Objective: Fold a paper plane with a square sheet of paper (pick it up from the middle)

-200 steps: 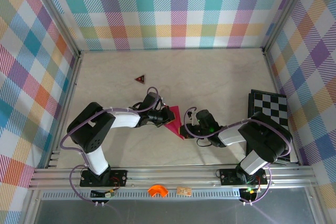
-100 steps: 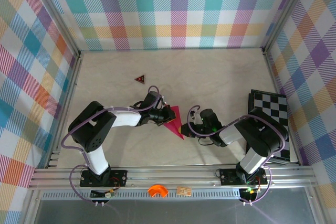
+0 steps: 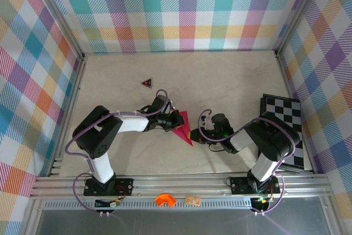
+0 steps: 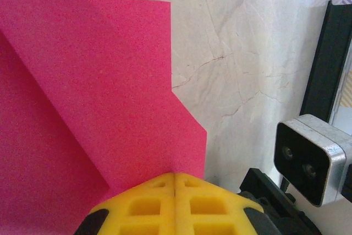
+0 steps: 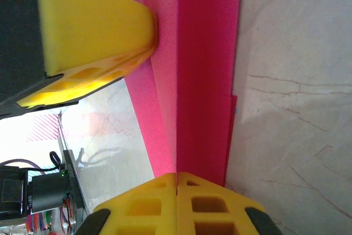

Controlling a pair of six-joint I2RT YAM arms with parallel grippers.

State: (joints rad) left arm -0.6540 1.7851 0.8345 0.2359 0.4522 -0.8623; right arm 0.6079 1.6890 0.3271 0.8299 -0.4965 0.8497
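One tabletop [image 3: 231, 81]: pale, marble-veined, closed in on three sides by walls [image 3: 187, 9] of pastel plaid, with a metal rail [image 3: 181, 182] along the near edge.

One checkerboard [image 3: 283, 115]: black and white, lying flat against the right edge, toward the near right corner.

One small dark red triangle [image 3: 146, 83]: left of centre, toward the far edge, well apart from the other items.

One pink sheet of paper [image 3: 183, 126] [image 4: 82, 92] [image 5: 206, 70]: partly folded, layered flaps and a long straight crease visible. It lies flat about midway between the left and right edges, closer to the near edge.

Left arm: based at the near edge, elbow bent out leftward, forearm stretched low to the right. The left end effector [image 3: 172, 119] [image 4: 175, 175] is clenched, yellow pads meeting, its tip resting on the paper's far left part.

Right arm: based at the near edge, forearm stretched low to the left. The right end effector [image 3: 193, 135] [image 5: 176, 175] is clenched likewise, its tip touching the paper's near pointed end. The right one pinches the paper.
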